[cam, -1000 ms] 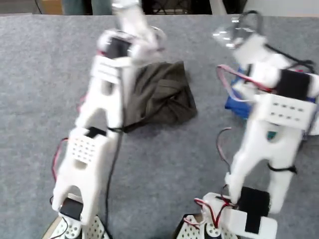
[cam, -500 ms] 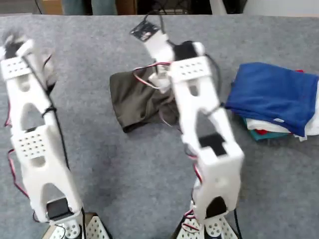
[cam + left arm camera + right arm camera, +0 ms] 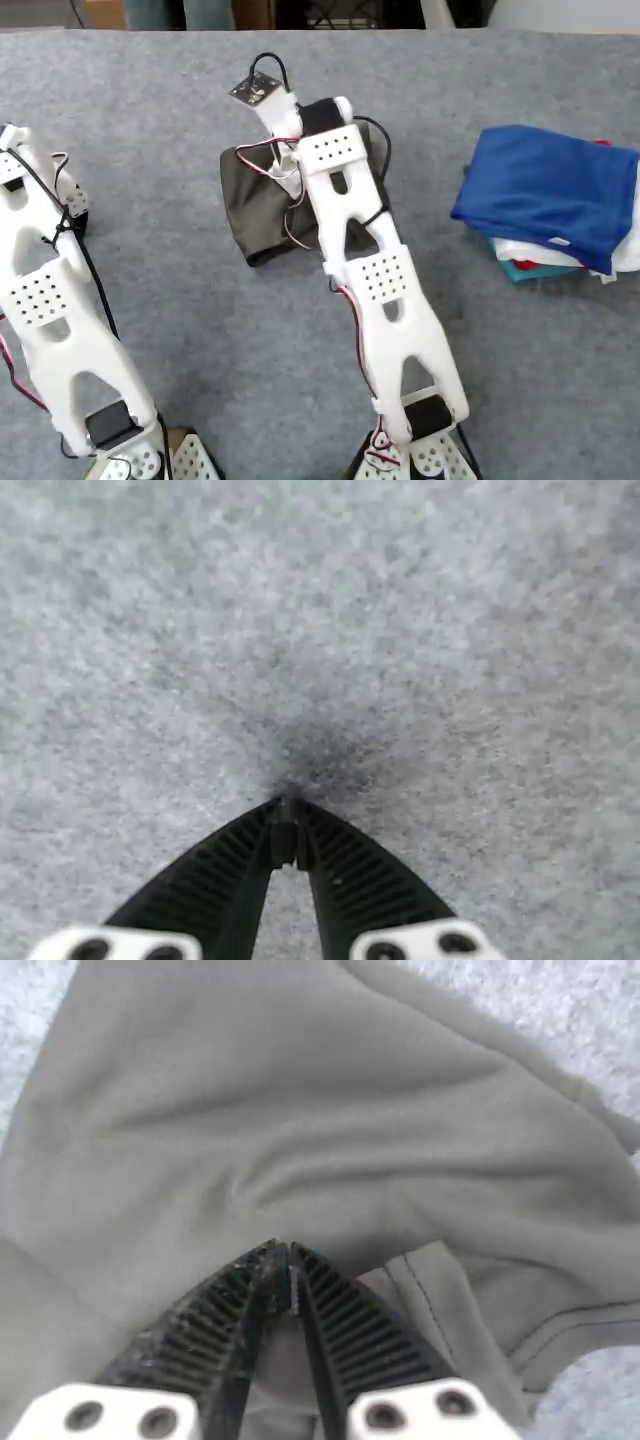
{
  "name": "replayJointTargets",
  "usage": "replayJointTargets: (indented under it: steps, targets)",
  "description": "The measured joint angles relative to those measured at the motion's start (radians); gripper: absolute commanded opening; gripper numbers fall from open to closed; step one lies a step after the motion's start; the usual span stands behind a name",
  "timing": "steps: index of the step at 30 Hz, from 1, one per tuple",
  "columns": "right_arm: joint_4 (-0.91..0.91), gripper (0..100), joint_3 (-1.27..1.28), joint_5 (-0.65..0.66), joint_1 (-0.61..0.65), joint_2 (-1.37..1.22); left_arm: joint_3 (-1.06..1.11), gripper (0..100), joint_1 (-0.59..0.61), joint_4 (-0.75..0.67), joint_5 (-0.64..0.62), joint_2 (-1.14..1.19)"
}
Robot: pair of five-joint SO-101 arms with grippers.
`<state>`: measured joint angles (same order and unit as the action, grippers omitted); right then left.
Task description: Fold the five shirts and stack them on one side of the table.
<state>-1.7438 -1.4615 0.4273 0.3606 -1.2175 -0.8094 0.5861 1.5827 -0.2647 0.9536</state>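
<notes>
Swapping of arms: the right arm point(image 3: 370, 270) now reaches out over the olive shirt point(image 3: 255, 205), where the left arm point(image 3: 50, 310) stood a second ago. The left arm has swung well to the left of the olive shirt, over bare felt.
Stack: the stack point(image 3: 560, 250) is uncovered now that the right arm has left it. It lies well to the right of the olive shirt, with the blue shirt point(image 3: 545, 185) on top and white, teal and red edges showing beneath.
Olive shirt: a rumpled, loosely folded bundle in much the same spot as a second ago, apart from the stack.
Right gripper: the right gripper point(image 3: 281, 1260) has its jaws pressed together, tips down on the olive shirt's cloth. Whether a fold is caught between them I cannot tell.
Left gripper: the left gripper point(image 3: 286, 815) has its jaws pressed together with nothing in them, tips at the felt.
Meaning for the task: four shirts seem stacked and the olive shirt looks like the last. The right arm, nearer the stack, is probably taking it over, though the bundle may need tidying first.
Surface: the grey felt table point(image 3: 250, 380) is flat and matte around the olive shirt.
Room: beyond the table edge behind the olive shirt is a narrow strip of dark furniture legs, wood and a pale wall.
</notes>
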Motion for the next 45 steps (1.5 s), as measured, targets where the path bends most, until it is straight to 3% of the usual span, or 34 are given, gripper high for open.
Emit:
replayJointTargets:
  steps: [8,16,23,28,38,45]
  targets:
    - [-0.014,1.5,-0.003,0.0,-0.074,0.0,0.0,3,0.0,-0.002,0.0,0.0]
    - [-0.014,1.5,0.433,0.005,-0.137,0.269,0.0,3,0.0,-0.002,0.0,0.0]
    - [-0.014,1.5,0.836,0.18,-0.27,0.508,0.0,3,0.0,-0.002,0.0,0.0]
    - [-0.014,1.5,0.888,0.238,-0.361,0.565,0.0,3,0.0,-0.002,0.0,0.0]
    - [-0.014,1.5,1.08,0.195,-0.192,0.738,0.0,3,0.0,-0.002,0.0,0.0]
    - [0.11,1.5,1.206,0.192,-0.189,0.695,0.0,3,0.0,-0.002,0.0,0.0]
